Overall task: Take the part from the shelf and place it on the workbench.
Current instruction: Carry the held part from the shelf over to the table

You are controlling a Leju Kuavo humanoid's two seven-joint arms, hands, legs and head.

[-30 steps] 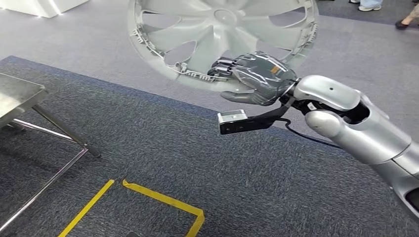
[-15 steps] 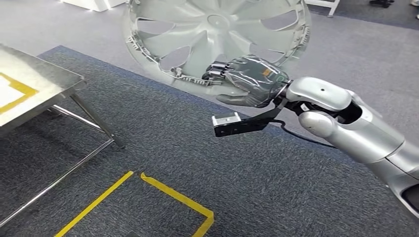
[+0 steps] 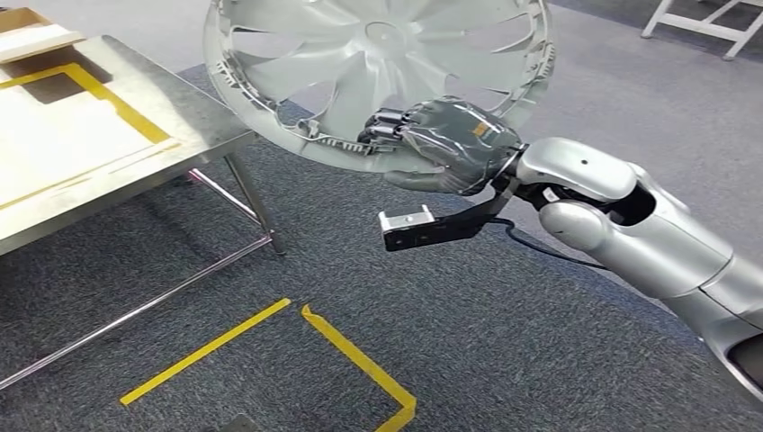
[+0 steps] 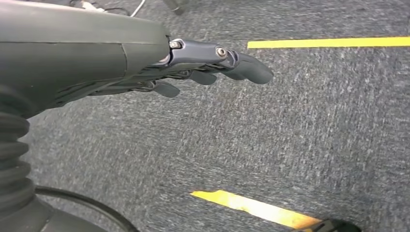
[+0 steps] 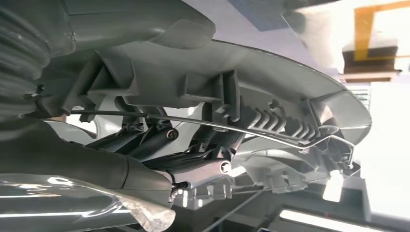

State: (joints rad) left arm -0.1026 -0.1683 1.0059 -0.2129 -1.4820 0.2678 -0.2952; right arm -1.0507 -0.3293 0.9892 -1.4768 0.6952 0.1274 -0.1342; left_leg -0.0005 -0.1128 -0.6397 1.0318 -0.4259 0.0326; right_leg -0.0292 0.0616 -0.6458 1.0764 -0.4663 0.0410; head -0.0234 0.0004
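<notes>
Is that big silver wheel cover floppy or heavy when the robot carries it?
Probably stiff: the wheel cover keeps its round shape though the right hand holds only its lower rim. Likely light, since one hand holds it up and it has thin, open spokes. It might swing, gripped off-centre.

Silver-grey round wheel cover [image 3: 378,63], spoked, inner side facing camera, held tilted in air above carpet, just right of steel tabletop [image 3: 171,148].

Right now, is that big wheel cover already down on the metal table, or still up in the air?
In the air: the right hand grips the wheel cover by its rim, beside the table.
</notes>
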